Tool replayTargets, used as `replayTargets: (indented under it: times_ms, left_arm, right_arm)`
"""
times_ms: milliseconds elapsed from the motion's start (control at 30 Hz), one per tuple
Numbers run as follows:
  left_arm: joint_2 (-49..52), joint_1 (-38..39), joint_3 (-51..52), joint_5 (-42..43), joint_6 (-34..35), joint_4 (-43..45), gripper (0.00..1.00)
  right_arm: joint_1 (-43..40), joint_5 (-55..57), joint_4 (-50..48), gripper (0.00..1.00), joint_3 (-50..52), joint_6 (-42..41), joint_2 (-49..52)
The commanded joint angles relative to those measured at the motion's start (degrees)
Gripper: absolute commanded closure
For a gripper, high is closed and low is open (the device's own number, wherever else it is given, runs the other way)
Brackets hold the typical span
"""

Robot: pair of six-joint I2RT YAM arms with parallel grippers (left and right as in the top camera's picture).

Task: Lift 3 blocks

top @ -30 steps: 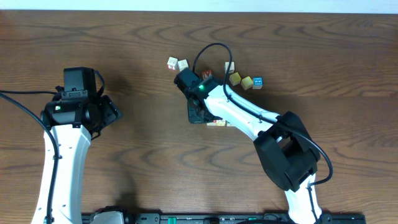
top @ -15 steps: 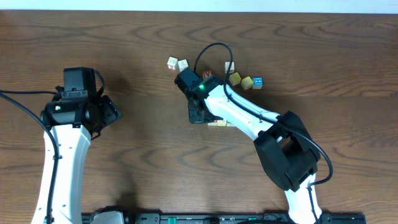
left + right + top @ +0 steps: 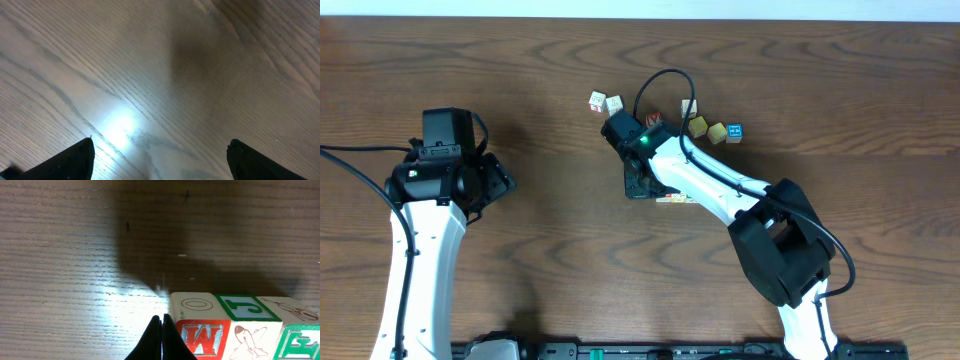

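Nearest the bases, the left end effector hangs with its jaws spread wide over bare table, gripping nothing, with free wood on every side of it. Farther in, the right end effector is pinched shut with nothing between its tips. They sit just beside the left end of a tight row of three, face to face near the table's middle: the red block with a white M, then the cream block, then the green block (whether the tips touch the red block cannot be told). Left of the row the wood lies open. Beyond it sit loose cubes: two pale cubes up left, and two yellowish cubes and a blue-faced cube up right. Behind them a band of wood runs to the far edge.
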State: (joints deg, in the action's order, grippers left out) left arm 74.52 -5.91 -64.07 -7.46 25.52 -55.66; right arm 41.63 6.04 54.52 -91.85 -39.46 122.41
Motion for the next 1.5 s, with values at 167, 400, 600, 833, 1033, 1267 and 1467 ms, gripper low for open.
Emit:
replayTargets:
  times_ms: [167,400,600,833,1033,1267,1467]
  left_arm:
    - [0.2,-0.2,-0.2,-0.5,0.3,-0.2,0.15]
    - [0.2,-0.2,-0.2,-0.5,0.3,-0.2,0.15]
    - [0.2,-0.2,-0.2,-0.5,0.3,-0.2,0.15]
    - [0.2,-0.2,-0.2,-0.5,0.3,-0.2,0.15]
    - [0.2,-0.2,-0.2,-0.5,0.3,-0.2,0.15]
    - [0.2,-0.2,-0.2,-0.5,0.3,-0.2,0.15]
    - [0.2,-0.2,-0.2,-0.5,0.3,-0.2,0.15]
  right_arm:
    - [-0.1,1.0,0.7,0.99,-0.9,-0.7,0.2]
    - [-0.1,1.0,1.0,0.93,-2.7,1.3,-3.1]
    - [-1.1,1.0,1.2,0.72,-3.2,4.4,-8.7]
    - [-6.8,1.0,5.7,0.4,-3.2,6.6,-18.0]
    - [-18.4,1.0,11.2,0.01,-3.2,7.9,-25.3]
    - [-30.8,1.0,19.9,0.01,-3.2,8.3,-27.6]
    - [-35.8,1.0,23.2,0.01,-2.6,8.3,-27.6]
